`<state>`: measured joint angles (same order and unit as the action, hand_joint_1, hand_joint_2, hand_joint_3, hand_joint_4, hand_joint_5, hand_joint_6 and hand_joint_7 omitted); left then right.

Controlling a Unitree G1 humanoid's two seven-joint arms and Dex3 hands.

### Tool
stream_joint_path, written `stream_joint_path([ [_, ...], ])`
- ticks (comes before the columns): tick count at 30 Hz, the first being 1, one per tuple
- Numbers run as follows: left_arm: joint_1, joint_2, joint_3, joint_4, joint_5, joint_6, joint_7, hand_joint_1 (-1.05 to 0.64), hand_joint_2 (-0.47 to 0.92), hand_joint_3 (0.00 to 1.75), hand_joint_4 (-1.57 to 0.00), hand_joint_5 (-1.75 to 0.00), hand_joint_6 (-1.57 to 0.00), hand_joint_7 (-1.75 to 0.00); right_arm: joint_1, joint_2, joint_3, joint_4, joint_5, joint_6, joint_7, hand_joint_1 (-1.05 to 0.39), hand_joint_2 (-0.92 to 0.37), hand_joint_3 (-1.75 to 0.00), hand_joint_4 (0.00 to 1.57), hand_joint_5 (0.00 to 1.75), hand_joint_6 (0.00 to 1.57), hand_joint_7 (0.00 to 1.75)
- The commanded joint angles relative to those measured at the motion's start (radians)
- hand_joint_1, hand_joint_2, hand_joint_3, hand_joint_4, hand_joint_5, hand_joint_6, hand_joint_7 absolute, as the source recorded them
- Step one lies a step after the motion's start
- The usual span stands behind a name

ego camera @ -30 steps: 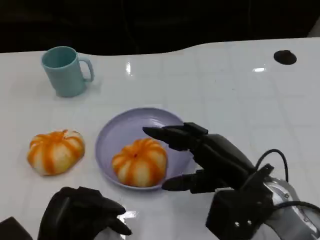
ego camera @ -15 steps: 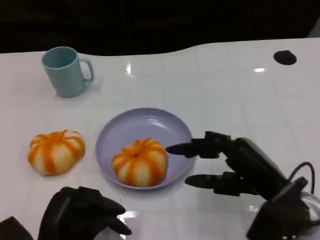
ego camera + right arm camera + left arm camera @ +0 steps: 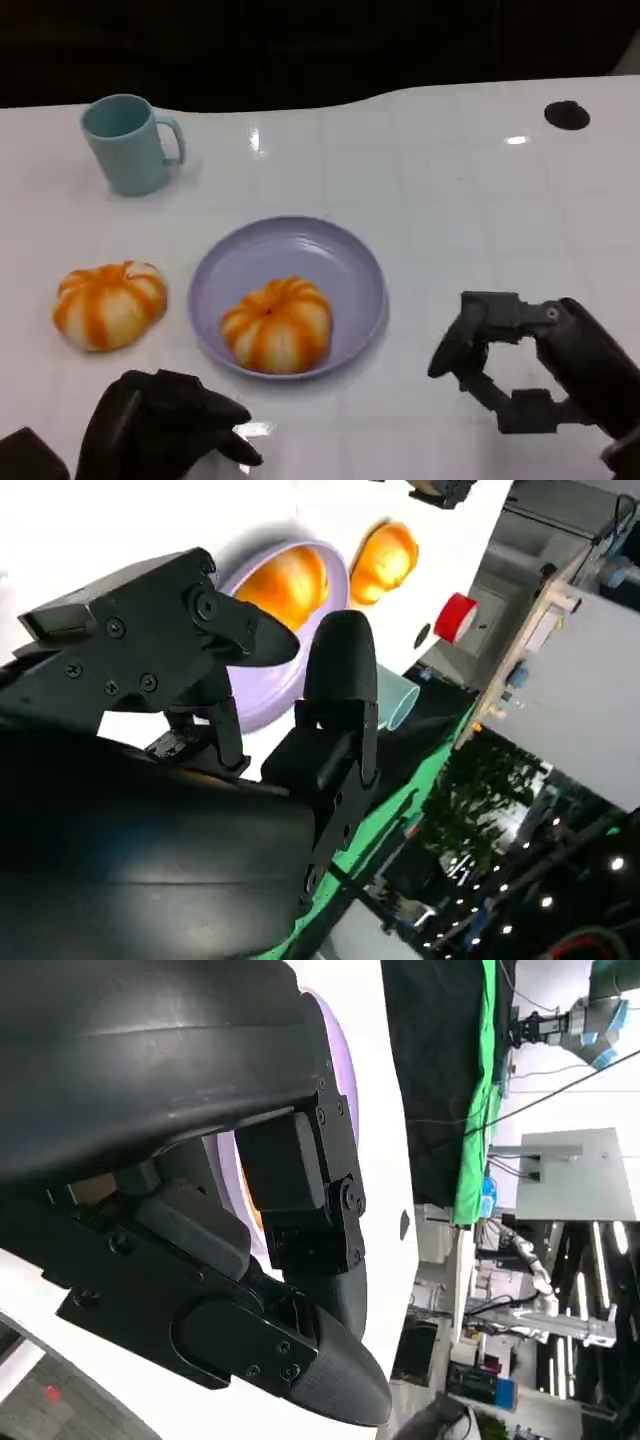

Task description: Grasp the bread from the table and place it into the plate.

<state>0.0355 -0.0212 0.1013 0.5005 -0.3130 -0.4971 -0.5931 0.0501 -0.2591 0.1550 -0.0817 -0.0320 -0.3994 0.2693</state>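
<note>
My right hand (image 3: 520,365) is empty with fingers apart, beside the plate (image 3: 345,250) — one bread (image 3: 277,323) lies inside. My left hand (image 3: 165,425) is curled, empty; reaching from it to the second bread (image 3: 109,303) just ahead, I risk knocking the plate.

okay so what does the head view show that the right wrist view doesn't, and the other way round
The head view alone takes in the white table as a whole, with a dark spot near the far edge.

The right wrist view shows the room past the table: green cloth, a red round object and lights.

Both show the teal mug, the purple plate with a bread in it, a second bread on the table beside the plate, the left hand, and the right hand, holding nothing.
</note>
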Motion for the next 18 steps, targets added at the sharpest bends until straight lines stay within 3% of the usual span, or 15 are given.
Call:
stream_joint_path([
  [1, -0.003, 0.012, 0.006, 0.01, 0.012, -0.018, 0.015, -1.05, 0.79, 0.0, -1.57, -0.36, -1.57, -0.13, 0.052, 0.02, -0.018, 0.009, -0.002, -0.029, -0.024, -0.05, -0.43, -1.27, 0.83, 1.72, 0.77, 1.4],
  [8, 0.005, 0.008, 0.008, 0.0, 0.006, -0.022, 0.01, -1.05, 0.79, 0.0, -1.57, -0.37, -1.57, -0.14, 0.075, 0.043, -0.019, 0.063, -0.032, -0.075, -0.049, -0.06, -0.42, -1.33, 0.8, 1.75, 0.75, 1.46],
  [18, 0.025, 0.013, 0.003, -0.029, -0.01, -0.009, -0.004, -1.05, 0.78, 0.0, -1.57, -0.36, -1.57, -0.13, 0.081, 0.06, -0.021, 0.117, -0.044, -0.118, -0.057, -0.1, -0.46, -1.28, 0.8, 1.75, 0.74, 1.45],
])
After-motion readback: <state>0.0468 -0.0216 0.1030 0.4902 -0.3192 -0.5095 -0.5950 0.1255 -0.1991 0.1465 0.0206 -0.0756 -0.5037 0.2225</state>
